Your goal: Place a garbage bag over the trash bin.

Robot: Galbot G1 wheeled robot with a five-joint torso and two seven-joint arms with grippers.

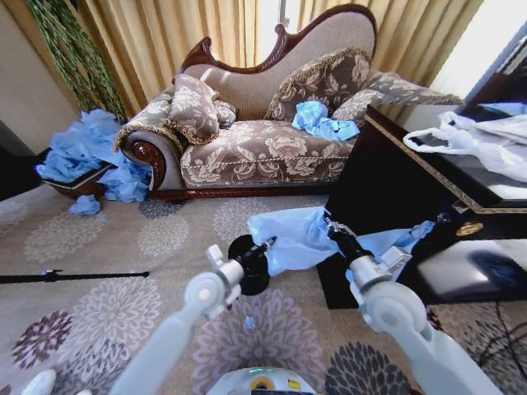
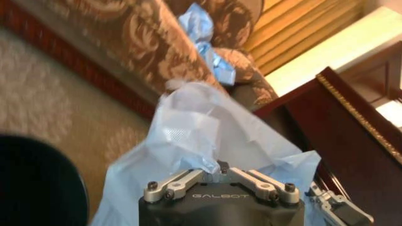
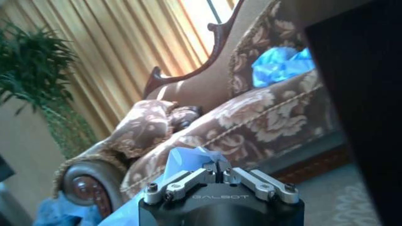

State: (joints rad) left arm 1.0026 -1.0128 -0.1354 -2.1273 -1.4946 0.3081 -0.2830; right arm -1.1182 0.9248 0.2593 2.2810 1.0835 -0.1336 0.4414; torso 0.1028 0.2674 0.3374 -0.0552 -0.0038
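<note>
The garbage bag (image 1: 296, 237), one sheet of light-blue plastic, hangs stretched in the air between your two end effectors, above the patterned carpet (image 1: 165, 247) and in front of the sofa (image 1: 263, 123). Your left end effector (image 1: 268, 244) is clenched on the bag's edge beside the trash bin (image 1: 247, 263), a single black cylinder standing on the carpet just under the bag's left end; its inside is hidden from the head view. Your right end effector (image 1: 332, 226) is clenched on the bag's upper edge near the dark table (image 1: 395, 181). In both wrist views the fingers pinch blue film (image 2: 207, 136) (image 3: 188, 160). One more crumpled blue bag (image 1: 323, 122) lies on the sofa seat. A heap of blue bags (image 1: 90, 156) fills the basket (image 1: 74, 185) left of the sofa. White plastic bags (image 1: 478, 140) rest on the table.
</note>
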